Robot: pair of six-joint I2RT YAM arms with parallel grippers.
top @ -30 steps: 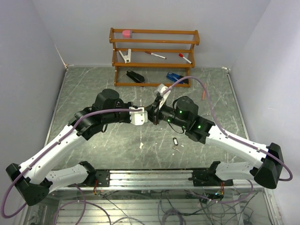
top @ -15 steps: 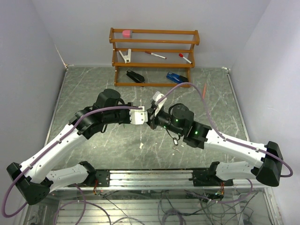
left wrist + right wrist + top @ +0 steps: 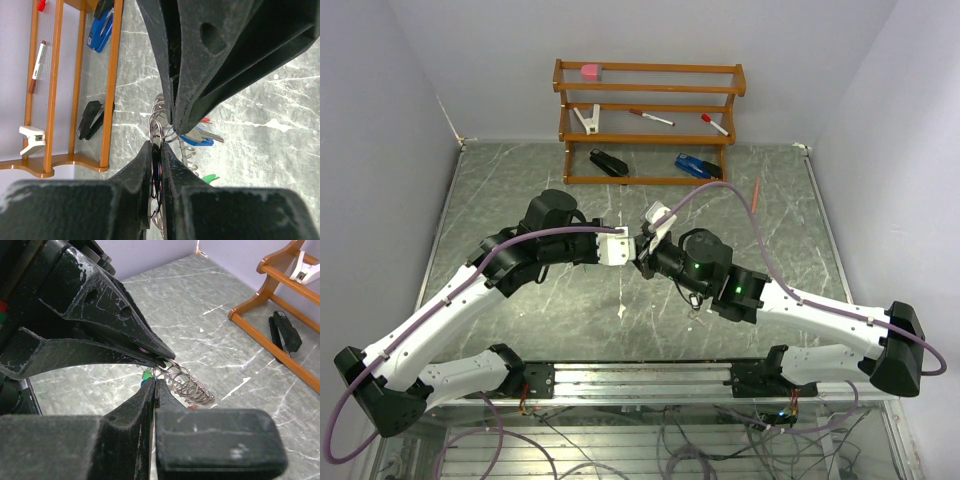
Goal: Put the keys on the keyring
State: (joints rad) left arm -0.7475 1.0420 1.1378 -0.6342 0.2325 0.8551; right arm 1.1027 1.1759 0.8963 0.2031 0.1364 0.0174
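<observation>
Left pincer (image 3: 156, 146) is clamped on the keyring (image 3: 159, 125) above the tabletop (image 3: 260, 125); right pincer (image 3: 154, 384), fingers pressed together, meets it tip to tip, hiding part of the ring. Blue- and green-tagged keys (image 3: 199, 139) hang beside it; a wooden rack (image 3: 660, 68) with a black stapler (image 3: 90, 120) stands behind

The left arm (image 3: 440, 310) and right arm (image 3: 830, 315) wear white shells on their long links, with black joints and black end caps. A purple cable (image 3: 535, 238) runs along each. Green lights (image 3: 697, 263) glow on the right arm's black housing. The left tool (image 3: 156, 145) and right tool (image 3: 154, 385) have matt black, grainy, wedge-shaped fingers (image 3: 210, 55).
</observation>
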